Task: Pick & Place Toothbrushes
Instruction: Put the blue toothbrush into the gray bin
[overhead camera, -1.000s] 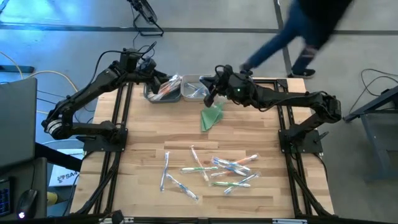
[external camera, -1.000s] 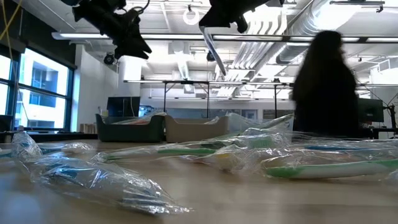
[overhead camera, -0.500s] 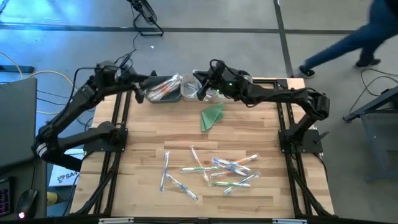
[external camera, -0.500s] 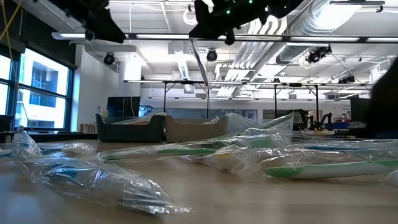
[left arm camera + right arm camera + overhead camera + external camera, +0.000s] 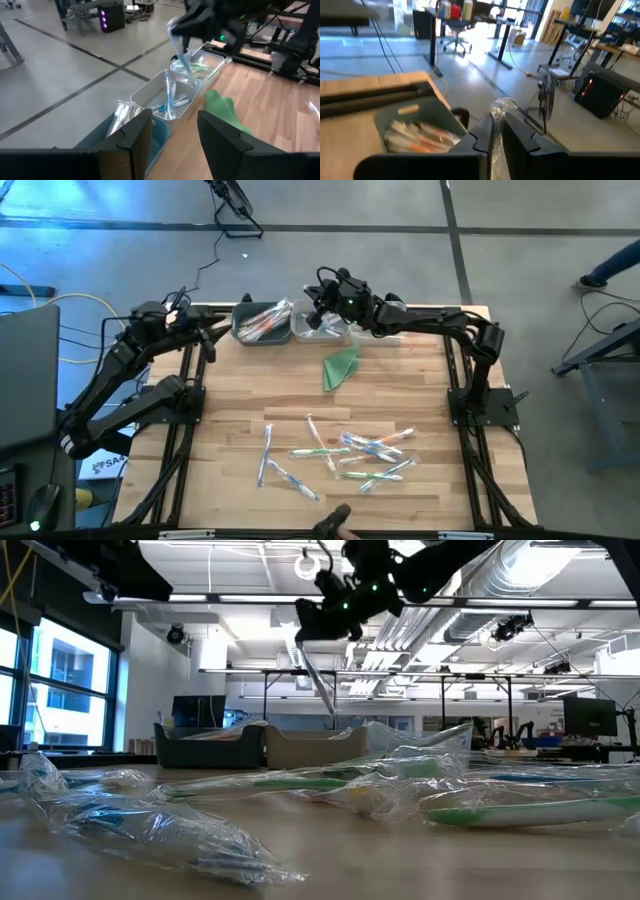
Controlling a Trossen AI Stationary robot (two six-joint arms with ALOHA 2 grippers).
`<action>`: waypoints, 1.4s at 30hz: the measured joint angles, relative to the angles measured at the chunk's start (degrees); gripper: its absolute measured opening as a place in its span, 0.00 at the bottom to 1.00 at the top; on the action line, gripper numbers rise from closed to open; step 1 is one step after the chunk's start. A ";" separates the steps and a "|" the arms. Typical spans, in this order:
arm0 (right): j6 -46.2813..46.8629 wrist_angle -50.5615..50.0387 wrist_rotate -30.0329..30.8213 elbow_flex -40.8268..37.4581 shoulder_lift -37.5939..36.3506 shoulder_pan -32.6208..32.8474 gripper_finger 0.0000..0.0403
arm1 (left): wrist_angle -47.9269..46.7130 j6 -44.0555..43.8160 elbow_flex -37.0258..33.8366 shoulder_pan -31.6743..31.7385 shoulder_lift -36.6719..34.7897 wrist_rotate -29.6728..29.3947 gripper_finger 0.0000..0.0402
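The right claw (image 5: 318, 308), clamped on a wrapped toothbrush (image 5: 322, 680) at top centre above the light bin (image 5: 325, 330), may drop it outside the bin if released off-centre; the left claw (image 5: 205, 332) waits open

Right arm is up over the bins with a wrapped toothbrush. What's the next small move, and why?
Probably lower the right end effector a little and open it. It is shut on a wrapped toothbrush hanging above the light bin, well clear of the rim. The left end effector waits open off to the side.
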 joint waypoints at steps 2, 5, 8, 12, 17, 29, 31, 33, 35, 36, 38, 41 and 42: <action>-0.01 -0.42 -0.83 0.00 1.16 -0.96 0.06 | -0.65 0.00 0.00 0.00 -1.14 0.00 0.39; -0.03 -1.58 -1.09 0.02 2.60 -2.01 0.06 | -1.79 -0.23 -0.04 0.00 -2.30 -0.02 0.39; -0.61 -2.41 -3.82 0.02 3.92 -2.97 0.06 | -2.33 -0.73 -0.04 0.00 -2.72 0.01 0.39; -1.59 -3.32 -5.45 0.02 5.34 -3.74 0.06 | -2.29 -0.85 -0.04 -0.02 -2.65 -0.32 0.39; -1.56 -6.05 -6.63 0.02 5.52 -4.32 0.06 | -2.45 -0.92 -0.04 -0.02 -2.44 -0.66 0.39; -1.41 -9.55 -8.31 0.02 5.52 -4.13 0.06 | -3.10 -0.77 -0.04 -0.02 -2.46 -1.38 0.39; -1.38 -9.63 -8.31 0.02 5.52 -4.13 0.06 | -3.94 -0.30 -0.04 -0.02 -2.46 -1.77 0.39; -0.76 -9.82 -8.32 0.02 5.52 -4.13 0.06 | -5.21 0.60 -0.04 -0.02 -2.46 -2.69 0.39; 0.22 -10.10 -8.31 0.02 5.52 -4.13 0.06 | -6.80 0.95 -0.04 -0.02 -2.46 -3.69 0.39; 0.46 -10.12 -8.32 0.02 5.52 -4.13 0.06 | -7.41 0.98 -0.04 -0.02 -2.46 -4.40 0.39; 0.60 -10.14 -8.33 0.02 5.52 -4.11 0.06 | -8.10 1.08 -0.04 -0.04 -2.45 -5.46 0.39; 0.69 -10.18 -8.32 0.02 5.52 -4.01 0.06 | -8.33 1.10 -0.04 -0.02 -2.45 -6.45 0.39; 0.77 -10.18 -8.32 0.02 5.52 -3.88 0.06 | -8.37 1.13 -0.04 -0.02 -2.44 -6.51 0.39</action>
